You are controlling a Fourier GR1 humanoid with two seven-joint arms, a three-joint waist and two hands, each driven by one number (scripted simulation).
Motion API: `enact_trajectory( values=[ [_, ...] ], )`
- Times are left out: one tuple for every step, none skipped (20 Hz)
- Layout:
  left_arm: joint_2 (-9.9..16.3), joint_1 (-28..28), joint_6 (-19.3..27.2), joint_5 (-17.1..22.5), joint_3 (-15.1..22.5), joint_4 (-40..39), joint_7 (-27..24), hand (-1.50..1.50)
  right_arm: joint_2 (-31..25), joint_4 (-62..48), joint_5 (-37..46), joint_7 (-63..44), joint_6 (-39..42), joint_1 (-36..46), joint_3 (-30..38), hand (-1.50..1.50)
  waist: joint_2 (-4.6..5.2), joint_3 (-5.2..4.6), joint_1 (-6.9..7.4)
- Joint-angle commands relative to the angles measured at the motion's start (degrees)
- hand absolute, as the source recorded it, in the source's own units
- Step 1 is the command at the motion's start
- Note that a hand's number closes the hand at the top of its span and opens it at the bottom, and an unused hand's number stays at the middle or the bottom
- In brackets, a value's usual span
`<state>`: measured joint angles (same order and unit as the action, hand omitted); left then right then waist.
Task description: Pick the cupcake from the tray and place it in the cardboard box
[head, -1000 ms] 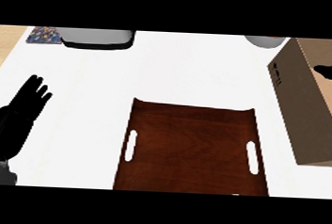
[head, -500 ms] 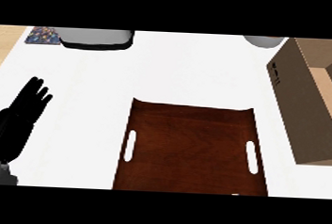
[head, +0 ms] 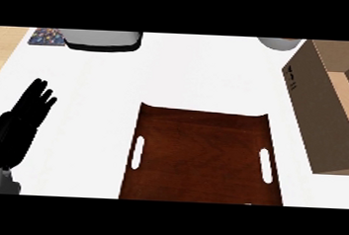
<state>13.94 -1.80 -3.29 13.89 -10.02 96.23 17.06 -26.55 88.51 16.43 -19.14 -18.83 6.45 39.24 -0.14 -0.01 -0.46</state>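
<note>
Cupcake not visible anywhere: tray (head: 202, 140) shows bare dark wood, cardboard box (head: 320, 116) just beside it, right edge. Possibly inside the box; interior hidden. Left hand (head: 24, 120) rests at left, fingers straight, holding nothing. Right hand out of view. Risk: placement unconfirmed, since box walls block sight.

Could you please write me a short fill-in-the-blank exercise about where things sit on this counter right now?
1. The brown tray has a slot handle on each side and carries ____ on its surface.
2. The cardboard box stands to the ____ of the tray.
3. The only hand in view is the robot's ____ hand, resting with straight fingers.

Missing words: nothing; right; left
</note>
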Motion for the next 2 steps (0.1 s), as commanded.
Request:
enact_trajectory(
  values=[
    [-0.3, -1.7, -0.8, -1.3, -0.6, -3.9, -2.3, 0.00, -1.4, -0.6, -3.9, 4.1, 3.6, -4.0, 2.8, -1.50, 0.12, 0.01, 0.18],
    [-0.5, -1.6, -0.8, -0.5, -0.6, -1.5, -0.2, 0.00, -3.0, 0.8, -2.3, 0.3, 3.6, -2.7, 2.1, -1.50, 0.11, 0.00, 0.33]
  ],
)
